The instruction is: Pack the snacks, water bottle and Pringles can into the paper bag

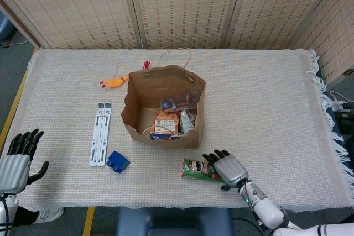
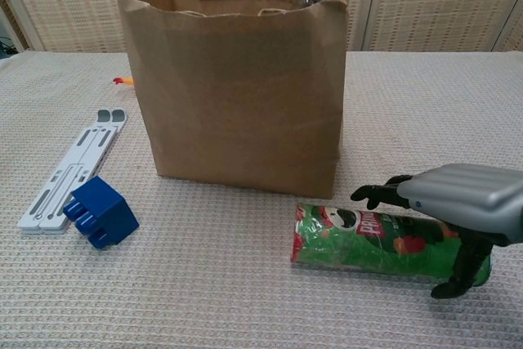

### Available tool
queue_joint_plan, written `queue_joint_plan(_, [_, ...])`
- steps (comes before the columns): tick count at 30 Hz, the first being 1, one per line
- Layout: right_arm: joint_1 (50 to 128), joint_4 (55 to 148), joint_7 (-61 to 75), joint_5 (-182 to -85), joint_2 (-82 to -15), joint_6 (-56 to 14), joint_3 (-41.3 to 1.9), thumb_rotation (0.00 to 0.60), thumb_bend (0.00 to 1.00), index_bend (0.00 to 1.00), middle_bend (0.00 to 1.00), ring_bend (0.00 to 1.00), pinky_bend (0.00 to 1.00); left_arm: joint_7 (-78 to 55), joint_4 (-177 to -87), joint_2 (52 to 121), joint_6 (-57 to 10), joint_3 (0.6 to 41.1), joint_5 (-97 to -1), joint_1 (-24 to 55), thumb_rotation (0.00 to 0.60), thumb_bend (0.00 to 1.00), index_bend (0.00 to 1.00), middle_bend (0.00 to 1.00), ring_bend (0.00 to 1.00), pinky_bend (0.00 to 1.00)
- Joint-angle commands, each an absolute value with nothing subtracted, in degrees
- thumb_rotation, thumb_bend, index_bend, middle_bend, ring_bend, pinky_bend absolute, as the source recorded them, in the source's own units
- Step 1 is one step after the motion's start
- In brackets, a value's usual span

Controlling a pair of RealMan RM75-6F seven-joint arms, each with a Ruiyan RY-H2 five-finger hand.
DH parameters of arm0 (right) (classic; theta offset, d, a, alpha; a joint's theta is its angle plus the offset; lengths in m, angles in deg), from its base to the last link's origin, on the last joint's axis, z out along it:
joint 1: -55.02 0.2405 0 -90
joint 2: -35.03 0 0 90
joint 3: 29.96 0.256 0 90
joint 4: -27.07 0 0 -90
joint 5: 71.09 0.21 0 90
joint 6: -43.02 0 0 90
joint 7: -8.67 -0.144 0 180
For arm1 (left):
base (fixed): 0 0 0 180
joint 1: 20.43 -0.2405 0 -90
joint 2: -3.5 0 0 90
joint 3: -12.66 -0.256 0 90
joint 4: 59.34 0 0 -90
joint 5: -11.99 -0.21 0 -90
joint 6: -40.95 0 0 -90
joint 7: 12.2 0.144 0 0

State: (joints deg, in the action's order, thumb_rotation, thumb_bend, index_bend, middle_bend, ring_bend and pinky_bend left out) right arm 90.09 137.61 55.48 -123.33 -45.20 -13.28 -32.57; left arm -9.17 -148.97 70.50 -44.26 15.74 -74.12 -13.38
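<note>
Right robot hand over can, bag part-filled.
I see my right robot hand [image 2: 458, 202] arched over the lying Pringles can [image 2: 368, 239], grip unconfirmed; left robot hand [image 1: 19, 161] spread, empty, near-left. Beyond stands the paper bag [image 2: 237, 79] holding snacks [image 1: 166, 124] and water bottle [image 1: 180, 103].

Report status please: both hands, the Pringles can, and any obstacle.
Right hand over Pringles can, grip unconfirmed. Left hand open, idle. Can lies beside paper bag. Nothing between them.
</note>
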Motion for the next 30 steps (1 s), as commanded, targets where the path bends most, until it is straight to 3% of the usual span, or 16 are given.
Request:
queue_joint_plan(1, [90.6, 136.1, 56.9, -122.0, -47.3, -14.9, -32.9, 0.600, 0.06, 0.14, 0.18, 0.19, 0.33, -9.2, -148.9, 70.5, -44.2, 15.7, -74.1, -13.4, 0.600, 0.37, 0.02, 0.00, 0.00, 0.00])
queue_joint_plan(3, [90.5, 135.8, 56.9, -122.4, -48.0, -15.4, -32.9, 0.600, 0.15, 0.34, 0.32, 0.36, 0.53, -9.3, -148.9, 70.5, -44.2, 15.7, -74.2, -13.4, 0.600, 0.37, 0.02, 0.00, 0.00, 0.00])
queue_joint_plan(4, [90.2, 135.4, 56.3, -123.4, -48.6, -16.2, -33.0, 0.600, 0.23, 0.49, 0.44, 0.50, 0.66, -9.4, -148.9, 70.4, -44.2, 15.7, -74.2, -13.3, 0.600, 0.37, 0.02, 0.00, 0.00, 0.00])
queue_joint_plan(5, [89.7, 135.8, 55.1, -125.4, -48.3, -17.3, -33.0, 0.600, 0.28, 0.60, 0.53, 0.59, 0.72, -9.6, -148.9, 70.4, -44.1, 15.7, -74.2, -13.3, 0.600, 0.37, 0.02, 0.00, 0.00, 0.00])
queue_joint_plan(7, [88.7, 136.4, 52.0, -129.3, -46.9, -18.3, -33.3, 0.600, 0.30, 0.65, 0.56, 0.63, 0.75, -9.8, -148.8, 70.3, -44.0, 15.6, -74.3, -13.3, 0.600, 0.37, 0.02, 0.00, 0.00, 0.00])
queue_joint_plan(19, [84.8, 143.8, 29.4, -148.5, -31.3, -23.7, -30.9, 0.600, 0.32, 0.68, 0.58, 0.63, 0.76, -9.0, -149.0, 70.4, -44.2, 15.6, -74.3, -13.4, 0.600, 0.37, 0.02, 0.00, 0.00, 0.00])
queue_joint_plan(24, [85.7, 147.1, 23.8, -151.8, -27.7, -25.5, -26.3, 0.600, 0.32, 0.68, 0.58, 0.63, 0.76, -8.7, -149.2, 70.5, -44.2, 15.7, -74.2, -13.3, 0.600, 0.37, 0.02, 0.00, 0.00, 0.00])
queue_joint_plan(30, [89.3, 151.0, 26.0, -148.7, -28.9, -26.6, -18.5, 0.600, 0.32, 0.68, 0.58, 0.63, 0.76, -8.9, -149.2, 70.4, -44.1, 15.7, -74.1, -13.3, 0.600, 0.37, 0.02, 0.00, 0.00, 0.00])
